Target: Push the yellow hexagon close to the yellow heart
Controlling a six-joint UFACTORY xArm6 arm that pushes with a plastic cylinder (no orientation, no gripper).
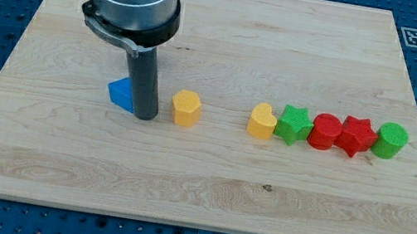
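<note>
The yellow hexagon point(186, 107) lies left of the board's middle. The yellow heart point(261, 122) lies to its right, about a block's width and a half away, touching the green star point(294, 126). My tip point(144, 114) is on the board just left of the yellow hexagon, with a small gap between them. A blue block point(121, 93) sits against the rod's left side, partly hidden by it.
A row of blocks runs right from the heart: the green star, a red round block point(325, 132), a red star point(356, 136) and a green round block point(391, 140). The wooden board point(198, 183) lies on a blue perforated table. A marker tag point(416, 37) is at the board's top right.
</note>
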